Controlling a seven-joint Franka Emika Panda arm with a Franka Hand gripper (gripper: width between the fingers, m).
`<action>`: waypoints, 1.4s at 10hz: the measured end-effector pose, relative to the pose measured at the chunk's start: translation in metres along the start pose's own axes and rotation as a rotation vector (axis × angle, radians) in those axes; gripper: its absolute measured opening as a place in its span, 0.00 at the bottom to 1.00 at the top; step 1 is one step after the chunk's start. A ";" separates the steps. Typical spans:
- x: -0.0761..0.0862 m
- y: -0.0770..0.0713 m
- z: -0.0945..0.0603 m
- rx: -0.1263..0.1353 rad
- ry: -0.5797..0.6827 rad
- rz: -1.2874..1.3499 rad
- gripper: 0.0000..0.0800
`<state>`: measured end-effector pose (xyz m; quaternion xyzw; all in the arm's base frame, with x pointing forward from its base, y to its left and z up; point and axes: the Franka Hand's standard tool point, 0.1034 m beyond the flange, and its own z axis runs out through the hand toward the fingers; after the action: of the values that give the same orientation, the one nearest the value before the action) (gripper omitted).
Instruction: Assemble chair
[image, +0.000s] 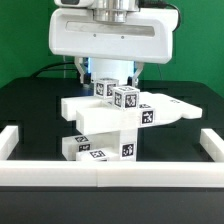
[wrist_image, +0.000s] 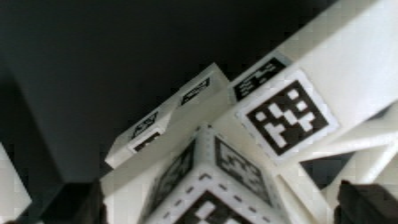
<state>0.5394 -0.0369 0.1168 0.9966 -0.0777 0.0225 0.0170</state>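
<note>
Chair (image: 112, 125): white tagged parts stacked mid-worktop (image: 30, 100) | Fingers (image: 112, 82): spread apart just above its top posts, gripping nothing

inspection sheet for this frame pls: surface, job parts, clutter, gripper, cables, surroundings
Surface: black table, bare patches in sight.
Job's things: white chair parts with square tags stacked into one cluster mid-table; a flat slab juts to the exterior view's right.
Clutter: nothing seen.
Gripper: gripper directly over the stack, jaws open, holding nothing visible; wrist view shows tagged parts close below.
Cables: dark cable behind the arm.
Surroundings: white border rails around the table, green backdrop.
</note>
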 end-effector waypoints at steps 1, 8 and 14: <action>0.000 0.000 0.000 0.000 0.000 -0.082 0.81; 0.000 0.006 0.000 -0.016 -0.007 -0.529 0.81; 0.000 0.008 0.000 -0.017 -0.007 -0.501 0.36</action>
<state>0.5387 -0.0446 0.1168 0.9846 0.1716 0.0136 0.0301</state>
